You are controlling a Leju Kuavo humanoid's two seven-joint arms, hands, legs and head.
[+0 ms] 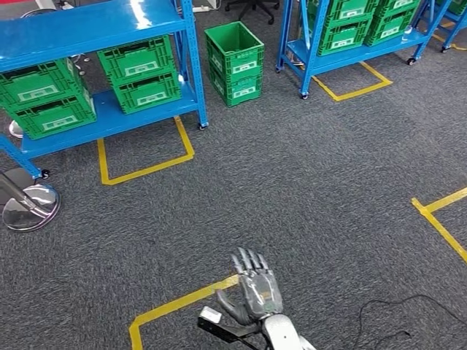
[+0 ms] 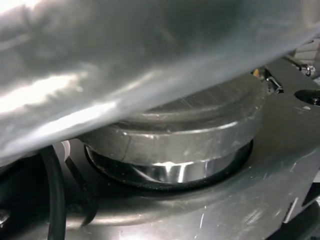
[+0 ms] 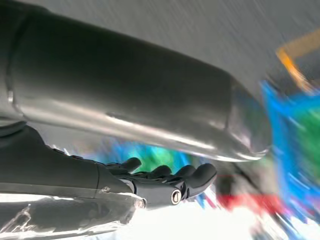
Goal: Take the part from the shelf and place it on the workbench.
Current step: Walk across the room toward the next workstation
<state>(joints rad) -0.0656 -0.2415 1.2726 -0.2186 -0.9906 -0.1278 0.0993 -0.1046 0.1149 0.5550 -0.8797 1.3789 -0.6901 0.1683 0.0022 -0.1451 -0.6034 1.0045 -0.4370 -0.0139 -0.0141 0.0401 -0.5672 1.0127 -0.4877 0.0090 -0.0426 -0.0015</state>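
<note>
A blue shelf [image 1: 93,29] stands at the far left and carries green crates [image 1: 140,73] on its lower deck, with more crates [image 1: 44,98] beside them. What lies in the crates is hidden from here. My right hand [image 1: 256,292] is raised low in the middle of the head view, over the grey carpet and well short of the shelf. Its back faces up, its fingers are stretched out and apart, and it holds nothing. The right wrist view has the same hand [image 3: 166,180] with straight fingers against a blurred blue and green background.
Two stacked green crates [image 1: 235,62] sit on the floor between the left shelf and a second blue shelf [image 1: 352,55] at the back right. Yellow tape [image 1: 176,302] marks boxes on the carpet. A silver base [image 1: 30,208] lies at left, a black cable [image 1: 407,302] at lower right.
</note>
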